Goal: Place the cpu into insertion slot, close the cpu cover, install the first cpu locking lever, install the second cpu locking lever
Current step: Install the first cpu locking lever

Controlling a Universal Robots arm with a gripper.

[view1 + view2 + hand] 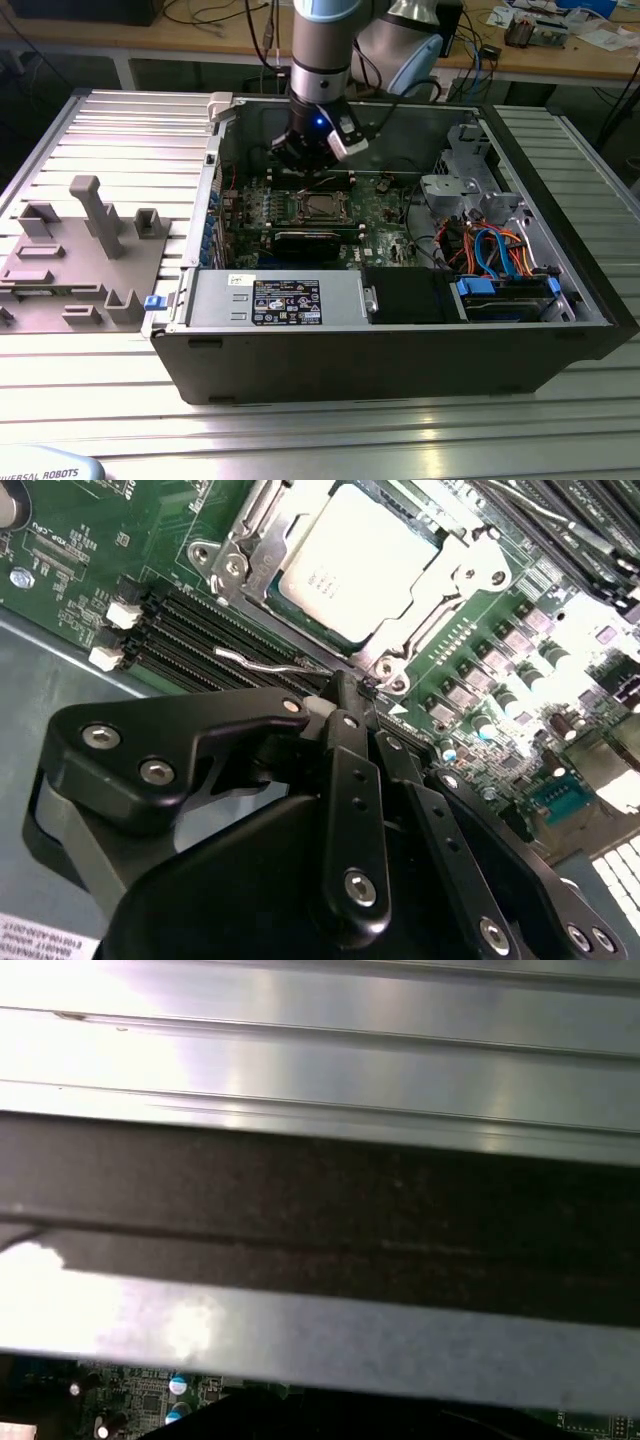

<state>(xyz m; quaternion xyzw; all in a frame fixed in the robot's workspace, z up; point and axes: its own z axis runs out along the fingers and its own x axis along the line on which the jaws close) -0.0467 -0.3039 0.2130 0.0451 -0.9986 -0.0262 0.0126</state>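
The cpu point(355, 568) lies in its socket under the cpu cover point(455, 575), on the motherboard point(330, 215).

Ribbed metal table point(90, 400) carries open computer case point(400, 340), grey fixture block point(75, 260).

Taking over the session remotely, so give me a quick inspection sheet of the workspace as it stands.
Surface: ribbed metal table carrying an open computer case.
Job's things: cpu sits in its socket; cpu cover lies closed around it. A thin wire lever lies beside the socket; whether it is latched, cannot tell.
Clutter: grey fixture block on the exterior view's left.
Grippers: gripper shut, fingertips together just off the socket's edge, holding nothing visible.
Cables: blue and orange bundle inside the case, away from the socket.
Surroundings: wooden bench behind, with loose cables.
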